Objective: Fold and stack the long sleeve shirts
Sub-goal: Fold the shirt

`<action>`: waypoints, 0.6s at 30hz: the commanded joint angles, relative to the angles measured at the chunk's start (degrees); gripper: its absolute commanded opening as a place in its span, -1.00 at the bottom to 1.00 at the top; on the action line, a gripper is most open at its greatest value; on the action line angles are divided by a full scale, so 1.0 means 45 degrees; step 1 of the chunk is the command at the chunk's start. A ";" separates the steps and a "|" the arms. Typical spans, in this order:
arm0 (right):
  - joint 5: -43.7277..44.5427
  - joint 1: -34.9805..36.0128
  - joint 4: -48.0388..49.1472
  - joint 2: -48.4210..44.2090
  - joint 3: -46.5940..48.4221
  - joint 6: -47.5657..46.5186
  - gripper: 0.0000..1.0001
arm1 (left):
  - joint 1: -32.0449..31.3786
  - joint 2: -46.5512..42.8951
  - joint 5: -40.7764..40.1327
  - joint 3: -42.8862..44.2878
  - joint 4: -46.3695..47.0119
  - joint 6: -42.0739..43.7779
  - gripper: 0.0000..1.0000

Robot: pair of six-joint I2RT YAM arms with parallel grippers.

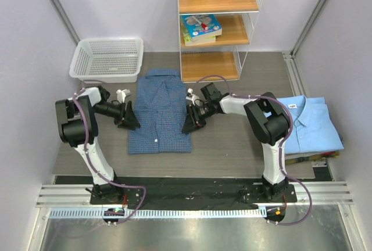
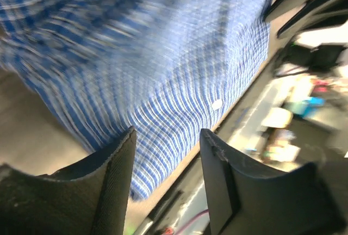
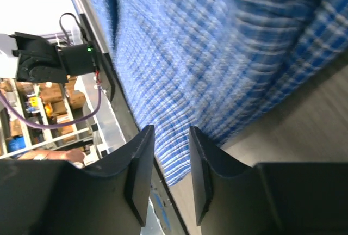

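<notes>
Status: dark blue fine-checked button-up cloth shirt (image 1: 160, 111) lies flat in the middle of the brown table (image 1: 232, 146), collar toward the far edge, sides apparently turned in to a long rectangle; plain light blue collared shirt (image 1: 311, 124) sits folded at the table's right side, judged done; left gripper (image 1: 129, 121) at the checked shirt's left edge, fingers apart, holding nothing; right gripper (image 1: 190, 124) at its right edge, fingers narrowly apart, nothing between; remaining, by judgement: crosswise fold of the checked shirt, then stacking on the light blue one

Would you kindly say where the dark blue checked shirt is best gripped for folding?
Probably by its long side edges, left gripper from the left, right gripper from the right: the checked shirt lies flat as a narrow rectangle, both edges exposed.
</notes>
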 commanded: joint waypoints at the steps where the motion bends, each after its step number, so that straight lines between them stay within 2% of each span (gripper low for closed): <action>1: 0.0235 0.0189 -0.0490 -0.1415 0.1398 -0.0403 -0.21 | -0.0367 -0.3363 -0.1019 0.0252 -0.0990 0.2659 0.06; 3: 0.0587 0.0326 -0.0491 -0.1339 0.1850 -0.0696 -0.20 | -0.1206 -0.4889 -0.2036 -0.0330 -0.0369 0.3691 0.12; 4: 0.0684 0.0366 -0.0510 -0.1203 0.2278 -0.0697 -0.20 | -0.1595 -0.6598 -0.3066 -0.1301 -0.0057 0.4046 0.16; 5: 0.0685 0.0424 -0.0491 -0.0989 0.2494 -0.0658 -0.20 | -0.1967 -0.7427 -0.3560 -0.1852 0.0739 0.4320 0.19; 6: 0.0685 0.0463 -0.0491 -0.0580 0.2690 -0.0638 -0.21 | -0.3073 -0.8228 -0.4184 -0.2379 0.1076 0.5019 0.23; 7: 0.0685 0.0502 -0.0452 -0.0325 0.3079 -0.0638 -0.21 | -0.3606 -0.9880 -0.5195 -0.3661 0.1408 0.5374 0.25; 11: 0.0685 0.0989 0.0017 0.0516 0.3901 -0.0346 -0.21 | -0.6183 -1.3089 -0.7093 -0.6807 0.3672 0.6899 0.29; 12: 0.0705 0.1068 0.0114 0.0672 0.4096 -0.0248 -0.22 | -0.7175 -1.3467 -0.7390 -0.7244 0.4412 0.6998 0.29; 14: 0.0646 0.1263 0.0289 0.1024 0.4624 -0.0053 -0.22 | -0.8293 -1.4034 -0.8169 -0.8257 0.4925 0.7194 0.28; 15: 0.0704 0.1400 0.0310 0.1122 0.4780 -0.0052 -0.22 | -0.8859 -1.4057 -0.8600 -0.8476 0.5410 0.7155 0.25; 16: 0.0782 0.1479 0.0387 0.1413 0.5053 -0.0071 -0.22 | -1.0083 -1.3980 -0.8971 -0.8691 0.5647 0.6884 0.23; 18: 0.0938 0.1518 0.0446 0.1765 0.5289 -0.0188 -0.23 | -1.1164 -1.3514 -1.0003 -0.9043 0.6252 0.6454 0.19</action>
